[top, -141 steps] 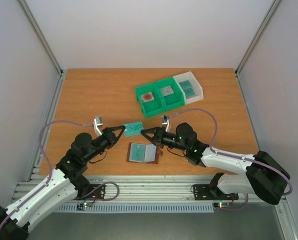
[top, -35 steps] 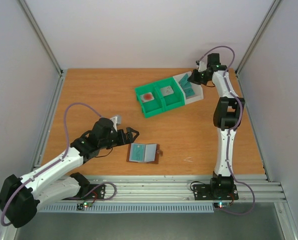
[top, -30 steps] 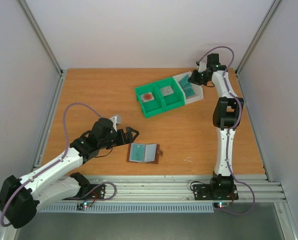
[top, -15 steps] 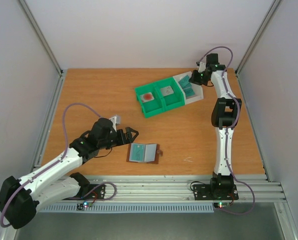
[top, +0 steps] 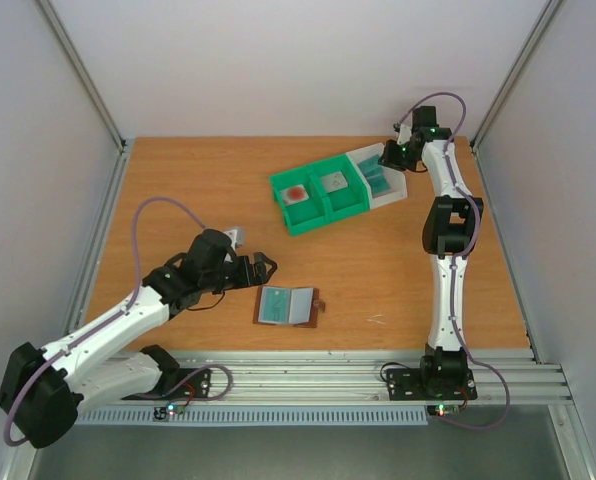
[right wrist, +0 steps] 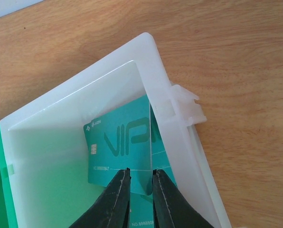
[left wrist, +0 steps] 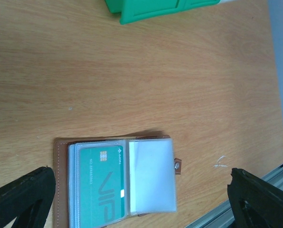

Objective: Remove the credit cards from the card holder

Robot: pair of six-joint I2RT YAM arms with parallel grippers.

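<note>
Showing wrist-only: right pincer [right wrist: 140, 175] barely apart over teal card [right wrist: 117, 142]; left pincer [top: 264, 271] wide apart.

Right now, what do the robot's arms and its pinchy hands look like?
The left arm and right arm are white tubes with chunky black joints. A thin purple cable loops along each. The left gripper and right gripper each have two black fingers.

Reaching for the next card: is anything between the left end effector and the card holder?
Nothing visible: only bare table lies between the open left end effector and the card holder, its teal card showing.
</note>
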